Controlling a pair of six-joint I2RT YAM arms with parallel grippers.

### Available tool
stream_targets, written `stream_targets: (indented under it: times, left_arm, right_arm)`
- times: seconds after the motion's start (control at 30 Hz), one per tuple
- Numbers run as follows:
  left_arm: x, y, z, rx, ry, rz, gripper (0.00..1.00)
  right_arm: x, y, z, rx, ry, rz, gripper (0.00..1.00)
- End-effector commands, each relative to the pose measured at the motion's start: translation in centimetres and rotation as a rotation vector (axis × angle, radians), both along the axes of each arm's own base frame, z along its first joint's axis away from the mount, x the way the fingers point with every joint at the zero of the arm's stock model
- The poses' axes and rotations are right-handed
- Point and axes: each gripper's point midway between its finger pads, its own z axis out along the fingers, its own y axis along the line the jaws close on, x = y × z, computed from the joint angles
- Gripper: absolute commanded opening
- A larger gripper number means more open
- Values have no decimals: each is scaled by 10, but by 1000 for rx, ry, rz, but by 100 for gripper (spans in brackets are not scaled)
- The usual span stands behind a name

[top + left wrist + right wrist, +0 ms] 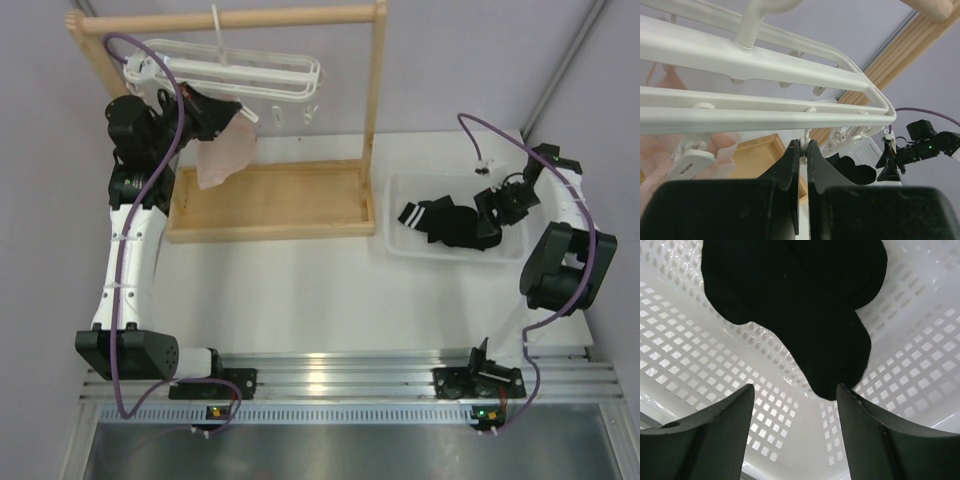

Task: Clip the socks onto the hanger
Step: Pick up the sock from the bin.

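Socks (450,222): black, white-banded, limp, heaped together in the white perforated basket (395,243) at right. Hanger (250,72): white oblong frame, hung by its hook from the rod (300,15), clips dangling beneath.

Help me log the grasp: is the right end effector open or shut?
Open: right end effector fingers stand apart above the socks in the basket, gripping nothing.

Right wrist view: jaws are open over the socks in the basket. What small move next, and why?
Probably ease the right gripper down and forward onto the nearest sock lobe, then close. Its jaws stand open and empty, and the socks lie on the basket floor just beyond the fingertips, not between them.
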Motion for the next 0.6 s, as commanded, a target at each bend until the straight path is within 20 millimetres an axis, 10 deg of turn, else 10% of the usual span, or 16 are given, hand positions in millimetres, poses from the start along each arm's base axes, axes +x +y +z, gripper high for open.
stream_targets:
  times: [0.0, 0.37, 0.57]
  left_arm:
    - [-8, -2, 2, 9, -13, -15, 0]
    - [-13, -4, 1, 9, -9, -30, 0]
    - [-11, -4, -1, 7, -2, -30, 0]
  right_arm:
    - [28, 7, 49, -37, -220, 112, 67]
    - [60, 146, 35, 42, -414, 527, 59]
    - [90, 173, 5, 24, -411, 556, 52]
